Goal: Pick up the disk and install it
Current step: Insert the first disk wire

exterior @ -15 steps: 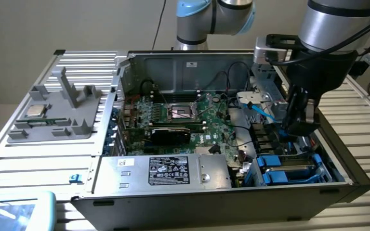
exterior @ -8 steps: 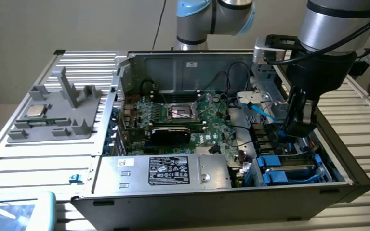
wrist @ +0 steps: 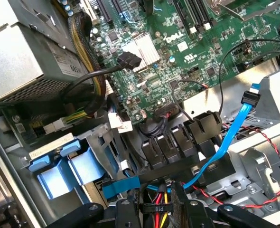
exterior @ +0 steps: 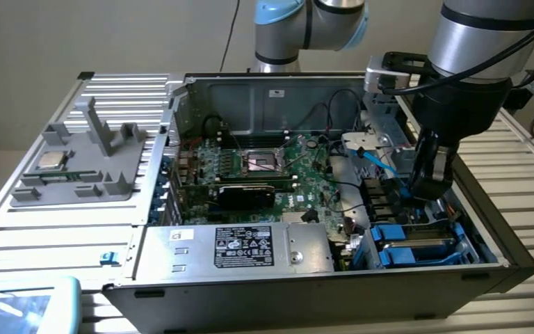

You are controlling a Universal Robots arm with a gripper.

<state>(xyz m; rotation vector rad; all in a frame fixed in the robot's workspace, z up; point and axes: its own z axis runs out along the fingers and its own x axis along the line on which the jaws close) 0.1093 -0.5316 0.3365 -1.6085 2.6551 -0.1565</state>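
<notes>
The disk [exterior: 422, 241], a silver drive in a bright blue bracket, lies flat in the drive bay at the case's front corner on the exterior view's right. In the wrist view the light blue bracket ends [wrist: 59, 166] show beside the bay's metal wall. My gripper [exterior: 430, 186] hangs just above the disk, pointing down into the case. Seen from the wrist, my gripper [wrist: 156, 211] has its fingers [wrist: 126, 208] standing apart. A red and yellow power cable bundle [wrist: 155, 209] and the blue data cable show between them.
The open computer case [exterior: 248, 289] holds a green motherboard [exterior: 277, 167], a silver power supply [exterior: 239, 247] with a black label and a blue data cable [wrist: 230, 128]. On the exterior view's left, a grey fixture [exterior: 91, 163] carries a small square chip [exterior: 52, 160].
</notes>
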